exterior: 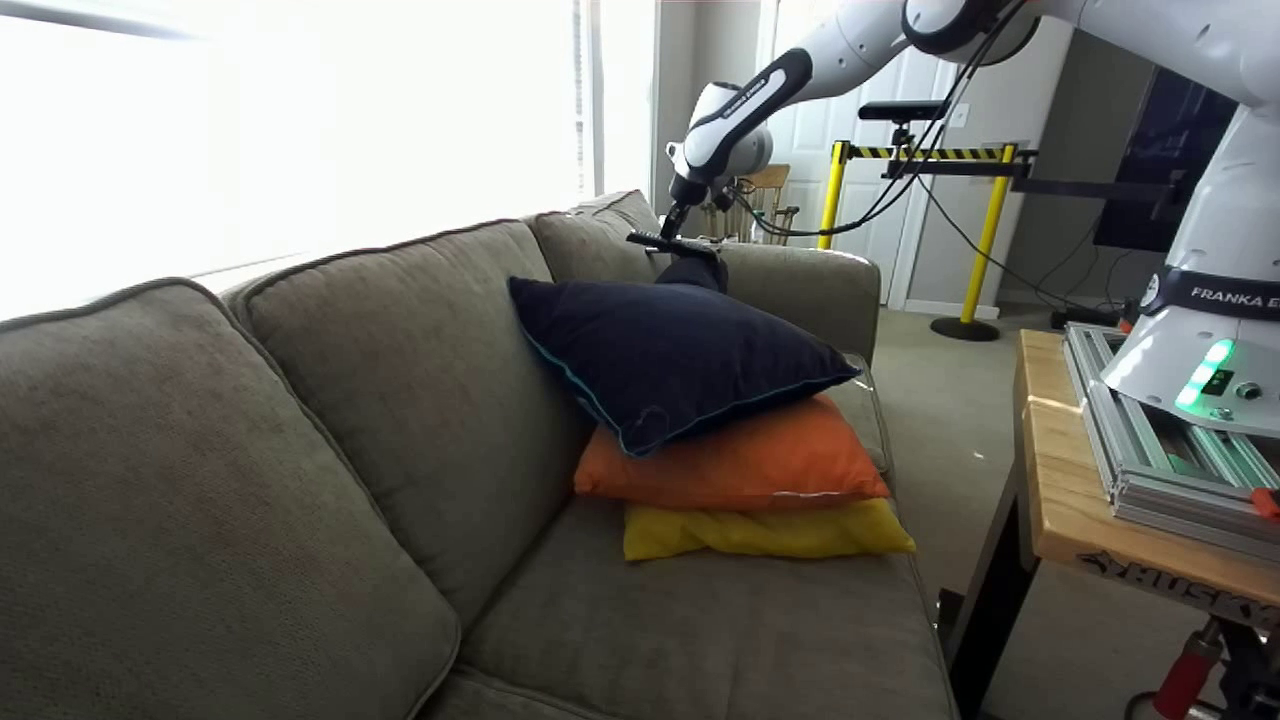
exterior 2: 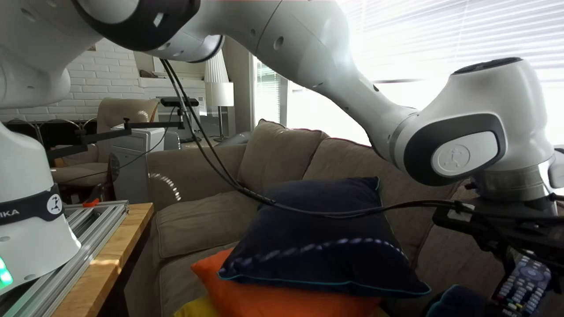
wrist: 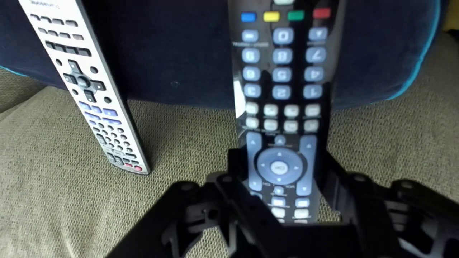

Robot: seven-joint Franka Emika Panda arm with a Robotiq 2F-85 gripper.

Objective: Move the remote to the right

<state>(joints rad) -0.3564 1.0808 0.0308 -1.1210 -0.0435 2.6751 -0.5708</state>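
Note:
The dark remote (wrist: 279, 100), with pale blue buttons and a coloured row, lies lengthwise between the fingers of my gripper (wrist: 279, 168) in the wrist view. Both fingers press against its long sides, and its near end is partly hidden by the gripper. In an exterior view the remote (exterior: 672, 243) shows as a thin dark bar under my gripper (exterior: 672, 222), above a navy cushion (exterior: 692, 272). The remote (exterior 2: 524, 281) also shows tilted, buttons outward, at the lower right of an exterior view. Its height above the cushion is hard to tell.
A silver remote (wrist: 86, 86) lies on the navy cushion (wrist: 175, 75) and sofa (wrist: 186, 139). A large navy pillow (exterior: 680, 350) tops an orange pillow (exterior: 740, 465) and a yellow pillow (exterior: 770, 530). The sofa backrest (exterior: 400, 330) and armrest (exterior: 800, 290) border the area.

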